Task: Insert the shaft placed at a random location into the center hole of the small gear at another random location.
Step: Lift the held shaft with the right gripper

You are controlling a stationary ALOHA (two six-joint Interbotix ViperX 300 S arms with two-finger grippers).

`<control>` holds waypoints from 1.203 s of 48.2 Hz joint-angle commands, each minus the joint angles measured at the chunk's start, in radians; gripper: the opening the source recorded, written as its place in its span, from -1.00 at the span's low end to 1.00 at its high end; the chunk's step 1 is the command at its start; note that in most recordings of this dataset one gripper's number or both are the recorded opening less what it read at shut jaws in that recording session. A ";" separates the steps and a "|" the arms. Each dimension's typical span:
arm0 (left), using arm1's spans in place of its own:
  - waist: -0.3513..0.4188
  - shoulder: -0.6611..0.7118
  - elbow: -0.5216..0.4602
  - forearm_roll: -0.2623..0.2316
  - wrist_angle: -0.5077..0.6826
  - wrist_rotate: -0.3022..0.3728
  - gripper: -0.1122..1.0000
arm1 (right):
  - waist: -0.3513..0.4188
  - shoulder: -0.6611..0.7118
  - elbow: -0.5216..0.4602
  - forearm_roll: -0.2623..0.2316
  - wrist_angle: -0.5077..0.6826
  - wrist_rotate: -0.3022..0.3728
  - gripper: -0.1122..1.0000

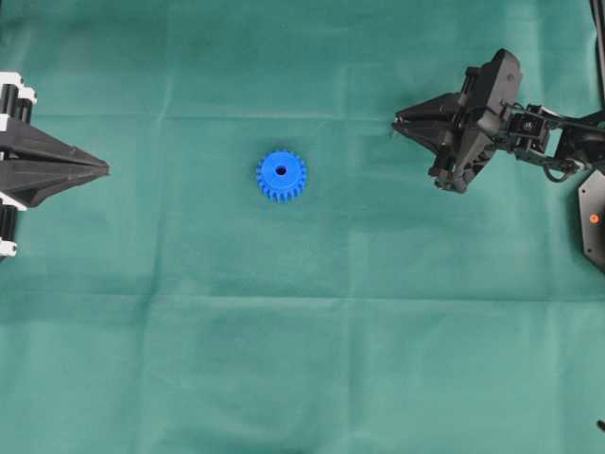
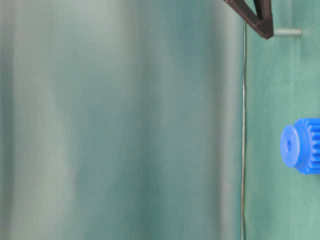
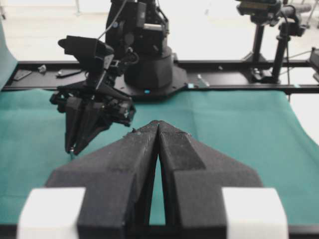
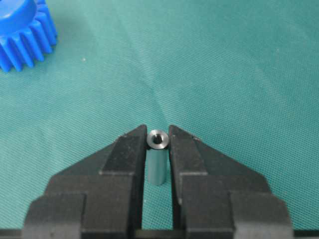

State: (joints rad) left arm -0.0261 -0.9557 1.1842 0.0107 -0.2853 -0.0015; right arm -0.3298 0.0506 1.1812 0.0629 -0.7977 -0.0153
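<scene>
The small gear (image 1: 281, 176) lay flat on the green cloth (image 1: 284, 359) a little left of the middle of the overhead view, its center hole (image 1: 281, 171) facing up and unfilled. Well to its right, the right gripper (image 4: 158, 140) pointed toward the gear with its tips low over the cloth. In the right wrist view its two fingers (image 4: 127, 149) stood narrow on either side of the shaft (image 4: 157, 162), both pads pressed to the short grey pin, whose shiny hollow end showed between the tips; the gear sat far off at the upper left of that view. The table-level view showed the pin sticking out beyond the dark fingertip. At the far left edge of the overhead view the left gripper (image 1: 102, 169) was parked, its jaws closed together on nothing, well apart from the gear.
</scene>
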 commanded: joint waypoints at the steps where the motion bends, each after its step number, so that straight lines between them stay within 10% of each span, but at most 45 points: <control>1: 0.000 0.009 -0.021 0.003 -0.005 0.002 -0.80 | -0.008 -0.011 -0.014 0.003 0.008 -0.014 -0.56; 26: 0.000 0.008 -0.021 0.003 -0.005 0.000 -0.80 | -0.002 -0.259 -0.078 -0.026 0.278 -0.020 -0.56; 58: -0.002 0.031 -0.020 0.003 -0.012 -0.002 -0.80 | 0.044 -0.222 -0.123 -0.023 0.281 -0.023 -0.56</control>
State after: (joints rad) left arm -0.0261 -0.9327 1.1842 0.0123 -0.2869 -0.0015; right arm -0.3053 -0.1810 1.0983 0.0368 -0.5123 -0.0245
